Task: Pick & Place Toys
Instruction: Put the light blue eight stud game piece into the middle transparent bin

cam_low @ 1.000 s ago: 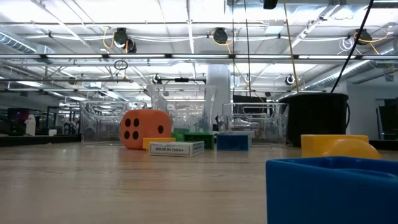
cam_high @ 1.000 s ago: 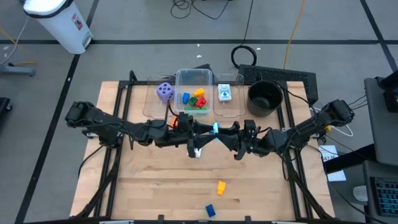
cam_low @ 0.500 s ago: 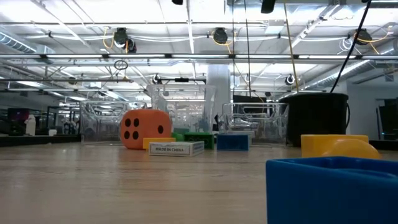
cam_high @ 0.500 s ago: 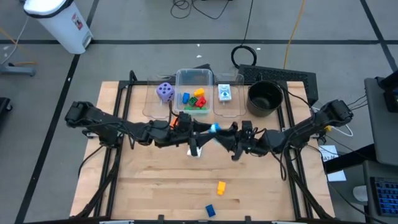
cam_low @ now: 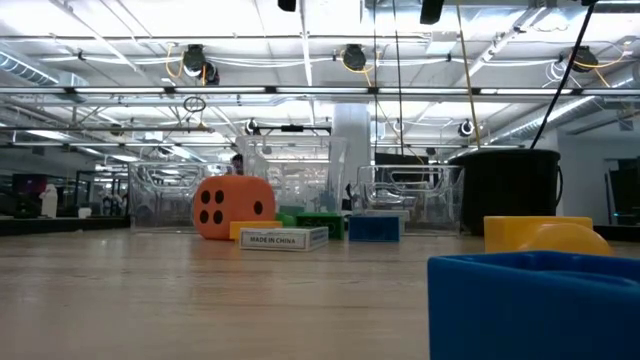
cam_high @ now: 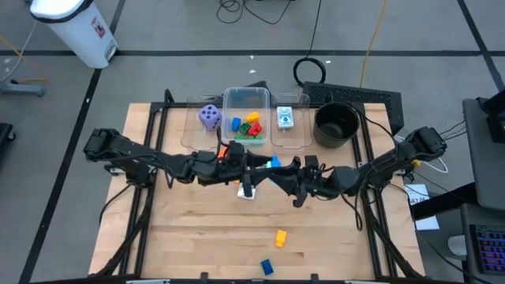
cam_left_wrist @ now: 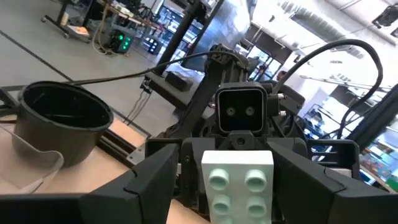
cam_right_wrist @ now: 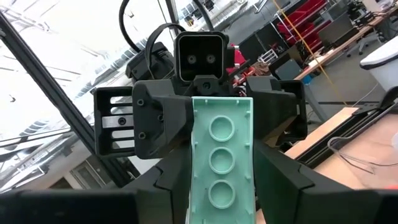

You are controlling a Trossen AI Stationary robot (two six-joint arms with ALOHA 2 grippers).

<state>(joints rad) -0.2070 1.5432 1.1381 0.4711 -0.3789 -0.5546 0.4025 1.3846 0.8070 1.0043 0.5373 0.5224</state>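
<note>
here the two arms meet nose to nose above the middle of the table, just in front of the clear plastic tub. the right gripper pinches a teal block and the left gripper's fingers stand open around it; the block hangs between them off the wood; in the right wrist view the teal block stands on end with its hollow underside facing the camera, pressed between the dark fingers. the tub holds blue, yellow, green and red blocks. the purple die sits to one side of it and a white card to the other, with the black pot beyond the card. the orange die rests on the table near the tub. a yellow block and a blue block lie well apart from the rest, near the front edge.
</note>
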